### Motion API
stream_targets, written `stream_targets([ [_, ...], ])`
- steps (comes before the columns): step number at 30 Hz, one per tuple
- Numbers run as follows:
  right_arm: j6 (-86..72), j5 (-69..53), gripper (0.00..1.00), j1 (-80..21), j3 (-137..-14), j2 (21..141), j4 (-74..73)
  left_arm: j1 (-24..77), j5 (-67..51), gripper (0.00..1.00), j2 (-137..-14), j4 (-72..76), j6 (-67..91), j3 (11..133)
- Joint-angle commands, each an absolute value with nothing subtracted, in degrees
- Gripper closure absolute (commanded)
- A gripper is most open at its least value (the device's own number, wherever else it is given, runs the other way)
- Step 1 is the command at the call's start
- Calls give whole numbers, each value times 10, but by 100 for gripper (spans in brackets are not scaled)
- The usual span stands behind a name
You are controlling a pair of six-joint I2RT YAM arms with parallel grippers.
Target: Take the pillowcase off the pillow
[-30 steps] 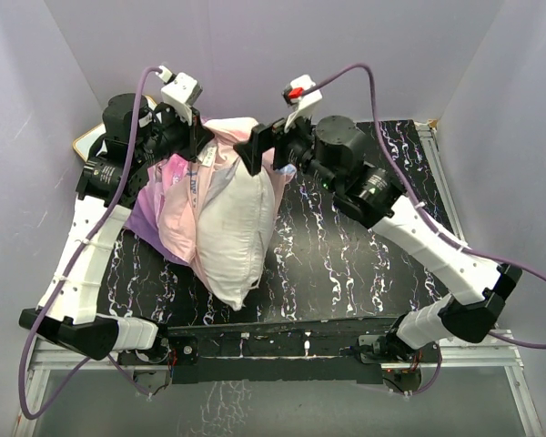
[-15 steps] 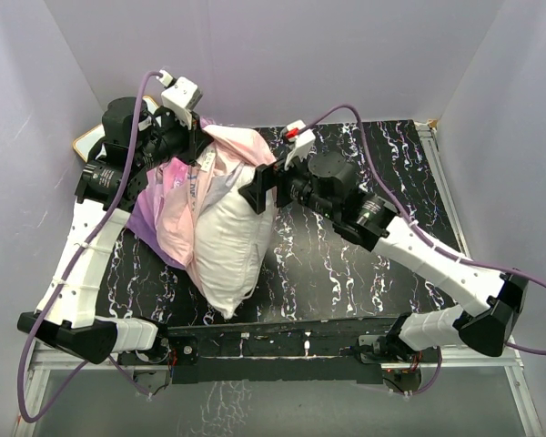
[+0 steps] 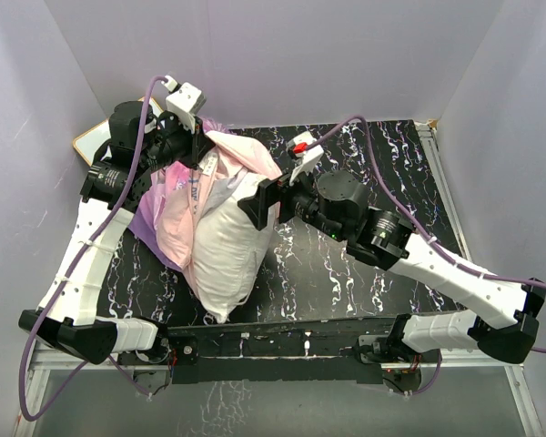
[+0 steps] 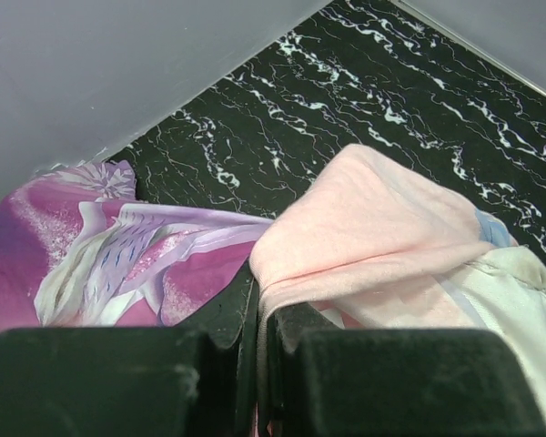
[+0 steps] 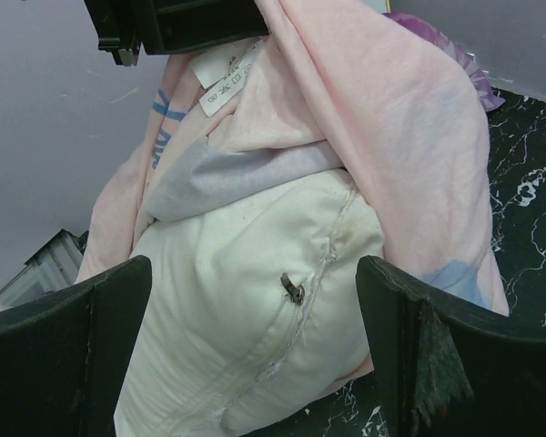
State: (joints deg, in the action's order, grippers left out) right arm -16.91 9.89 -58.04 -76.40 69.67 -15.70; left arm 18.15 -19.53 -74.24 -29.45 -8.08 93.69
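Plump white pillow — soft, crumpled pink pillowcase

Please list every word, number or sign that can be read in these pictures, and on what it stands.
None can be read for certain.
White sewn label on the pillowcase: printed lines, too small to read.
Blue marks on its pale pink inside: blurred, unreadable.

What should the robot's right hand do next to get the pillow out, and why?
Probably move the right gripper forward and close it on the pillow. Its jaws are wide open with the bare white end between them, and the left gripper is shut on the pillowcase, so pulling could then slide the pillow out.
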Motion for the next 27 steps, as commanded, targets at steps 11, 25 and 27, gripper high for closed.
stream_targets([
  [11, -160, 109, 2, -586, -754, 752, -132, 175, -182, 100, -730, -262, -76, 970],
  [25, -132, 36, 92, -617, -879, 782, -49, 175, -166, 100, -734, -260, -101, 971],
  [27, -126, 30, 92, -615, -891, 760, -40, 175, -152, 100, -729, -251, -116, 958],
])
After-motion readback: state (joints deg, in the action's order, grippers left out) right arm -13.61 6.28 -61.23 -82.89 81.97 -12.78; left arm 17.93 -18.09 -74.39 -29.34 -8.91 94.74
